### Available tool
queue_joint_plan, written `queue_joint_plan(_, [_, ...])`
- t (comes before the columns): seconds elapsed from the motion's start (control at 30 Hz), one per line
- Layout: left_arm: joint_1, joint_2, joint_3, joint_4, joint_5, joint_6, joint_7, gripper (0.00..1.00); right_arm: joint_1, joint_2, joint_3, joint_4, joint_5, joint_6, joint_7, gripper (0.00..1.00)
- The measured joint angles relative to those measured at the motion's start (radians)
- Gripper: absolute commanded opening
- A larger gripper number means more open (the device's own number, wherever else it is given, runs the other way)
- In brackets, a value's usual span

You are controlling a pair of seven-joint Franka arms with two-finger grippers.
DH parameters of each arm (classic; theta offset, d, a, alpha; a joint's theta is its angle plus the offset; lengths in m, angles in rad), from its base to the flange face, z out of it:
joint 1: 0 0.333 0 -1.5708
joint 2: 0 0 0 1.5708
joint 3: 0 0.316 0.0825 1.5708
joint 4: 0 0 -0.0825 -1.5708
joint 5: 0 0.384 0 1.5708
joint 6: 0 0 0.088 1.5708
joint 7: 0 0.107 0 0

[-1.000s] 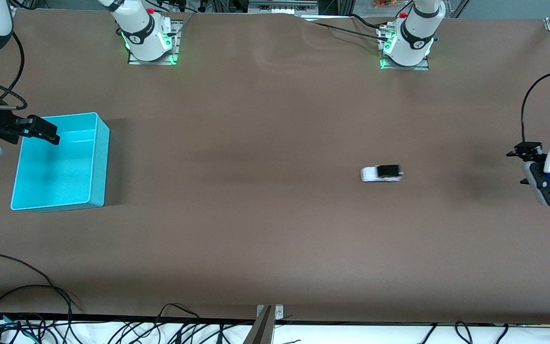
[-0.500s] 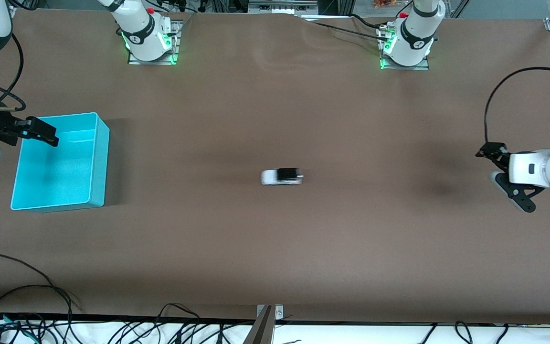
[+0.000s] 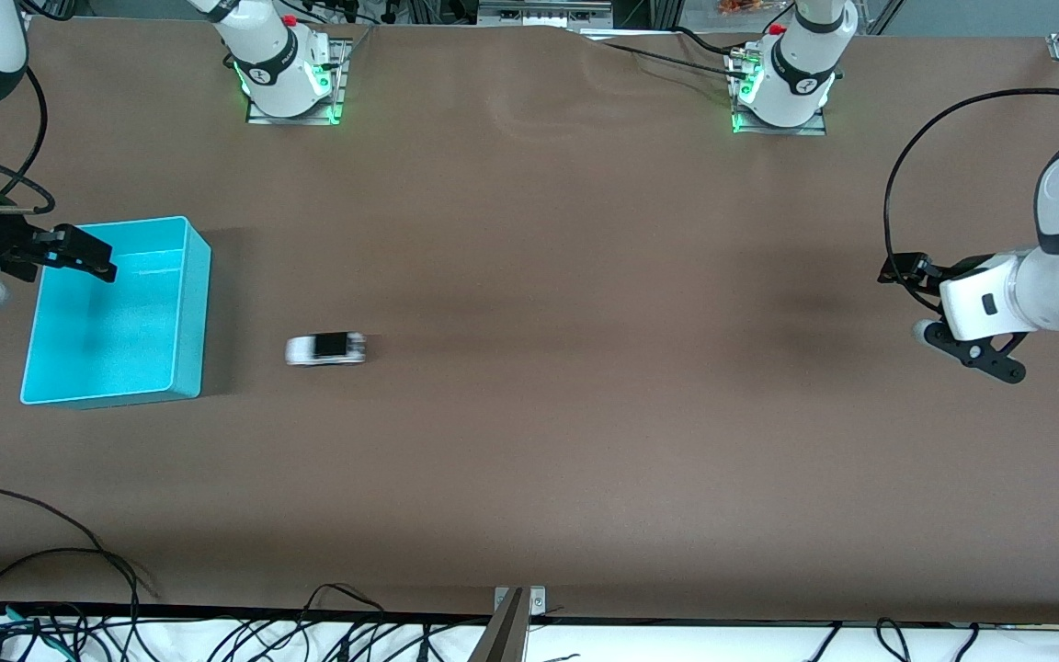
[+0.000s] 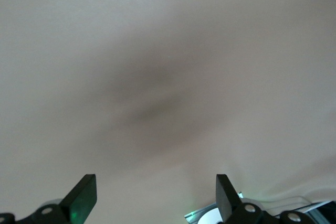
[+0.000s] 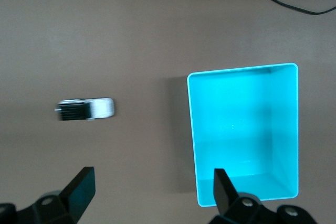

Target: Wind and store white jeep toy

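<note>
The white jeep toy (image 3: 325, 348), white with a black roof, is on the brown table and blurred with motion, a short way from the turquoise bin (image 3: 191, 317). It also shows in the right wrist view (image 5: 86, 109), beside the bin (image 5: 192, 129). My right gripper (image 3: 96, 261) is open and empty over the bin's rim at the right arm's end of the table (image 5: 152, 187). My left gripper (image 3: 969, 354) is open and empty over bare table at the left arm's end (image 4: 156, 198).
Two other arms' bases (image 3: 286, 69) (image 3: 782, 78) stand along the table edge farthest from the front camera. Loose black cables (image 3: 51, 588) lie along the nearest edge. The bin holds nothing.
The jeep has rolled by itself across the table from near the left arm's end to close beside the bin. The left gripper has moved in over the table. The right gripper has stayed put.
</note>
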Motion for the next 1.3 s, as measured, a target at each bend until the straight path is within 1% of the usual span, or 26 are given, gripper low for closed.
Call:
queue_joint_plan(0.1, [0.003, -0.009, 0.001, 0.012, 0.0, -0.019, -0.025, 1.0, 0.006, 0.004, 0.0, 0.0, 0.0, -0.001, -0.057, 1.0])
queue_joint_plan(0.33, [0.007, -0.015, 0.005, 0.072, 0.0, -0.096, -0.078, 1.0, 0.008, 0.016, 0.001, -0.001, 0.0, -0.003, -0.263, 1.0])
queue_joint_plan(0.5, [0.007, -0.019, 0.007, 0.092, 0.001, -0.113, -0.087, 1.0, 0.008, 0.026, 0.0, -0.001, 0.0, -0.003, -0.355, 1.0])
queue_joint_plan(0.67, [0.002, -0.03, 0.021, 0.095, 0.003, -0.104, -0.092, 1.0, 0.008, 0.045, 0.0, -0.002, 0.0, -0.002, -0.495, 1.0])
queue_joint_plan(0.8, [-0.036, -0.05, 0.089, 0.092, 0.003, -0.008, -0.094, 1.0, 0.008, 0.065, 0.0, -0.002, 0.0, 0.012, -0.611, 1.0])
queue_joint_plan(0.87, [-0.058, -0.065, 0.123, 0.082, 0.003, 0.049, -0.094, 1.0, 0.008, 0.076, 0.0, -0.002, 0.0, 0.021, -0.664, 1.0])
queue_joint_plan(0.97, [-0.075, -0.094, 0.146, 0.055, 0.003, 0.119, -0.094, 1.0, 0.009, 0.096, 0.001, -0.003, 0.0, 0.039, -0.754, 1.0])
queue_joint_plan(1.17, [-0.094, -0.187, 0.151, -0.053, 0.003, 0.211, -0.104, 1.0, 0.009, 0.149, 0.002, -0.008, 0.001, 0.084, -0.944, 1.0])
queue_joint_plan(1.3, [-0.115, -0.263, 0.151, -0.137, 0.003, 0.241, -0.148, 1.0, 0.009, 0.186, 0.003, -0.025, 0.002, 0.131, -1.051, 1.0])
